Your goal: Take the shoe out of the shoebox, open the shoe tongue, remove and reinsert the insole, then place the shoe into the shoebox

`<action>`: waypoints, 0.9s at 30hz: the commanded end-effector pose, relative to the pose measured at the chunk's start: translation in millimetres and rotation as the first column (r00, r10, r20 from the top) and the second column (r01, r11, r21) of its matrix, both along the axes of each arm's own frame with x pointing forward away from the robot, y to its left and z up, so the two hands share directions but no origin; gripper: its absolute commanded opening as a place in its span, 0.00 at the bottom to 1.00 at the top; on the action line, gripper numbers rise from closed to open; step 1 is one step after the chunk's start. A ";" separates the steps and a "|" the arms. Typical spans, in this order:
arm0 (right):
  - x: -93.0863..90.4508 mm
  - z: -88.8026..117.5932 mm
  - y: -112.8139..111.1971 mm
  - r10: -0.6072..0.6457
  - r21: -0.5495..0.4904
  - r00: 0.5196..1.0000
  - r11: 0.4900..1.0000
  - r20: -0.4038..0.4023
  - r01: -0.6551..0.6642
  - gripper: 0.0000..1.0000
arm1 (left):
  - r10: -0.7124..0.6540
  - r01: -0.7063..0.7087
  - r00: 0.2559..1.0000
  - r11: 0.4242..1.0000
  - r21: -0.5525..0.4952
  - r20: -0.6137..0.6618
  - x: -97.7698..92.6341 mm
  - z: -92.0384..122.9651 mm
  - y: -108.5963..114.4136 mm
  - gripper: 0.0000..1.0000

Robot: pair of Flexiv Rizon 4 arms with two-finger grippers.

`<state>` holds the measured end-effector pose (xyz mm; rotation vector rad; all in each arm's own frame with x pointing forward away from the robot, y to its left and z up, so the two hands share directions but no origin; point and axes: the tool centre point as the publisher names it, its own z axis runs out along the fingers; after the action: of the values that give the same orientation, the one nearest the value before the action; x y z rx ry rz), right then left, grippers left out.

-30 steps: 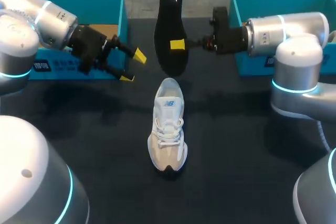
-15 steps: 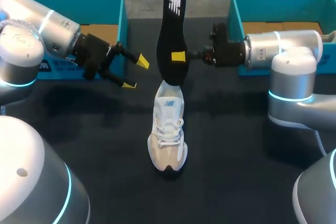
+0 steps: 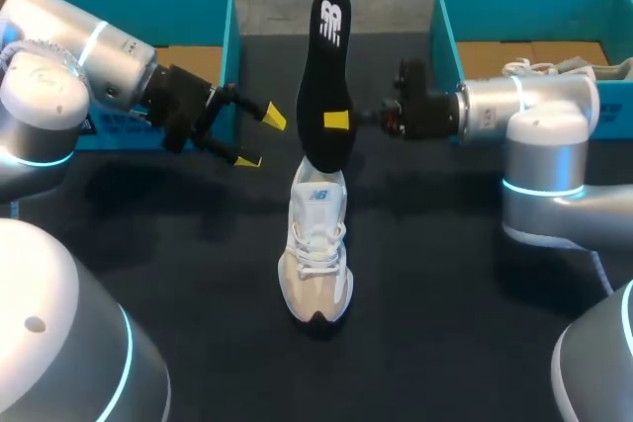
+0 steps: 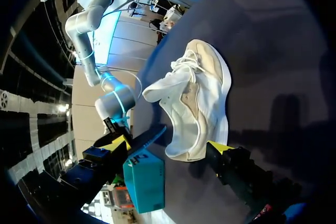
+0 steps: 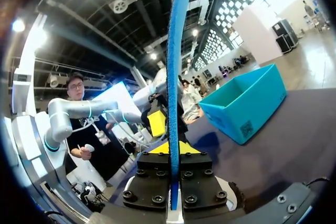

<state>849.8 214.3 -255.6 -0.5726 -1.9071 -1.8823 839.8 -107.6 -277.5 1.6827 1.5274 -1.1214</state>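
- Shoe (image 3: 316,244): white and beige, upright on the dark bench (image 3: 445,294), mid-bench, out of both boxes. Toe points to the near edge, laces tied.
- Insole (image 3: 326,76): black top, blue underside, held on end above the shoe's heel. Its lower end is over the heel opening; cannot tell whether it touches.
- Right fingers (image 3: 337,121): clamped on the insole's lower half from both faces, one yellow tip showing on the black side. In the right wrist view the insole stands edge-on between them.
- Left fingers (image 3: 274,118): spread apart and holding nothing, just beside the insole and above the bench. In the left wrist view the shoe lies ahead of them.
- Left shoebox (image 3: 148,17): teal, at the far left of the bench.
- Right shoebox (image 3: 534,7): teal, at the far right, with a second shoe (image 3: 554,68) inside.
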 end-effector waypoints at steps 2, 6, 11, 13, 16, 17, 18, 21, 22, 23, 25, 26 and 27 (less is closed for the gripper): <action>-0.7 -4.2 4.6 0.008 -0.002 1.000 1.000 -0.005 -0.008 0.00 | -0.029 0.029 0.999 1.000 0.000 -0.025 2.2 5.6 -0.9 1.00; -1.9 -7.2 4.2 0.012 -0.008 1.000 1.000 -0.010 -0.012 0.00 | -0.013 0.014 0.999 0.999 0.039 -0.035 4.1 4.2 2.8 1.00; -3.5 -9.7 2.5 0.004 -0.009 1.000 1.000 -0.011 -0.005 0.00 | 0.005 -0.002 0.997 0.999 0.038 -0.083 1.0 0.0 9.7 1.00; -4.1 -11.5 2.5 0.001 -0.015 1.000 1.000 -0.010 -0.001 0.00 | 0.017 -0.012 0.994 0.999 0.044 -0.104 1.5 -3.6 10.5 1.00; -4.6 -15.3 2.2 0.000 -0.018 1.000 1.000 -0.010 0.000 0.00 | 0.025 -0.020 0.994 0.999 0.048 -0.106 3.9 -7.3 8.0 1.00; -4.9 -16.4 2.0 0.000 -0.020 1.000 1.000 -0.010 0.000 0.00 | 0.023 -0.019 0.993 0.999 0.043 -0.114 5.3 -8.3 6.8 1.00; -5.1 -17.3 1.7 -0.001 -0.022 1.000 1.000 -0.010 0.001 0.00 | 0.024 -0.019 0.993 0.999 0.043 -0.116 6.6 -9.3 5.2 1.00; -5.7 -20.2 1.2 -0.004 -0.022 1.000 1.000 -0.013 0.004 0.00 | 0.026 -0.019 0.990 0.998 0.052 -0.137 11.9 -12.5 0.6 1.00; -5.7 -20.4 1.2 -0.005 -0.021 1.000 1.000 -0.014 0.005 0.00 | 0.043 -0.034 0.987 0.998 0.060 -0.154 13.6 -13.2 -0.7 1.00; -5.8 -20.5 1.2 -0.006 -0.021 1.000 1.000 -0.013 0.005 0.00 | 0.042 -0.034 0.987 0.998 0.054 -0.154 15.4 -13.6 -1.1 1.00; -5.9 -20.7 1.3 -0.006 -0.020 1.000 1.000 -0.010 0.006 0.00 | 0.051 -0.040 0.984 0.997 0.067 -0.170 17.8 -14.9 -2.8 1.00; -6.1 -20.8 1.3 -0.009 -0.016 1.000 1.000 -0.009 0.008 0.00 | 0.052 -0.041 0.984 0.997 0.069 -0.172 18.8 -15.4 -2.9 1.00; -6.2 -21.0 1.4 -0.010 -0.014 1.000 1.000 -0.004 0.010 0.00 | 0.058 -0.045 0.981 0.996 0.073 -0.185 20.1 -16.3 -3.2 1.00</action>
<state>844.5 214.1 -275.5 -0.5885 -1.9209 -1.8664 852.1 -106.7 -291.0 1.6030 1.7260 -1.2268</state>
